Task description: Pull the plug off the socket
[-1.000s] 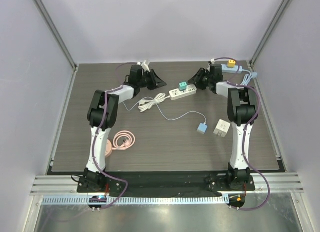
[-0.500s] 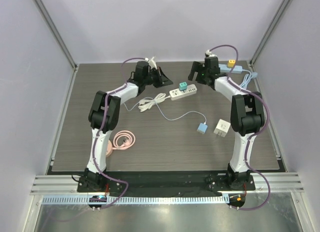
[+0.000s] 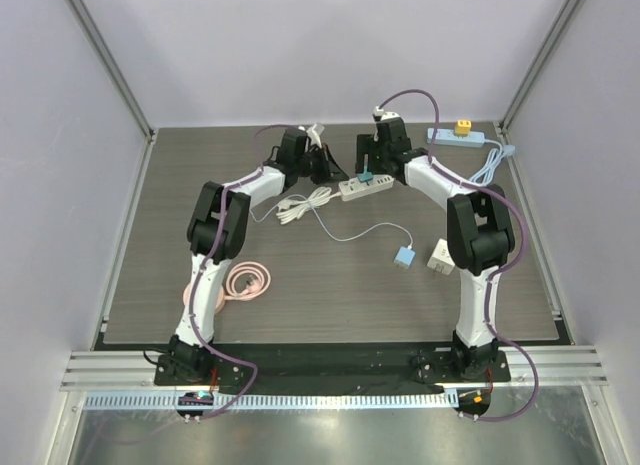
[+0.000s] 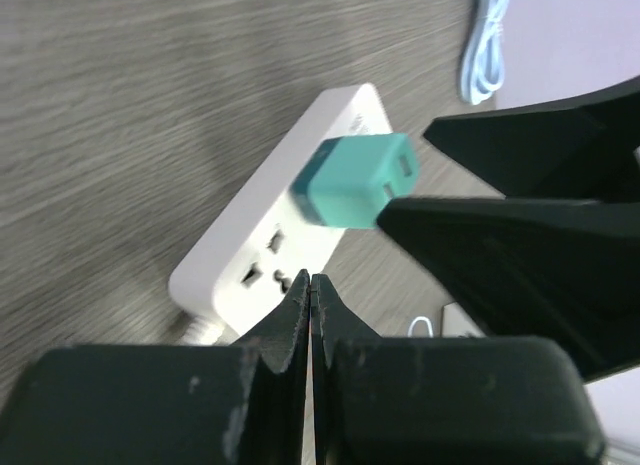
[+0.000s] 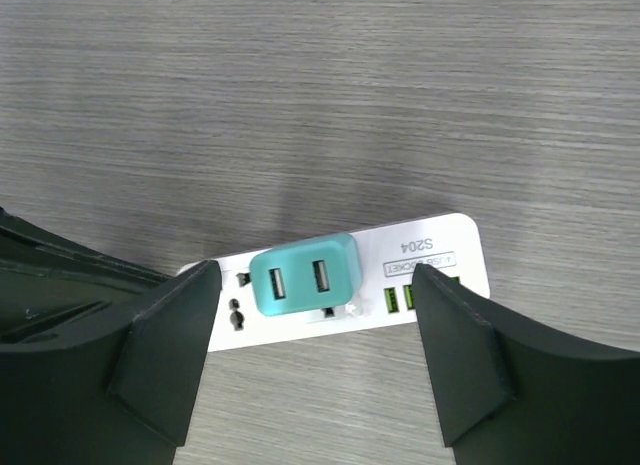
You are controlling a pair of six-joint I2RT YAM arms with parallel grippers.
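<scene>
Between the black fingers of the right end effector sat a teal plug on a white socket strip with bright green ports. Beneath, the surface showed grey-brown wood grain.

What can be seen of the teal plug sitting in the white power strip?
The teal plug is a small rounded block, smooth and plastic-looking, with two narrow outlet slots in its upward face. It stands upright, pushed into the white power strip that lies flat on the wood-grain table, just beside the strip's green USB ports. The right gripper is open and straddles it, a gap showing on each side, so only the strip touches it.
</scene>
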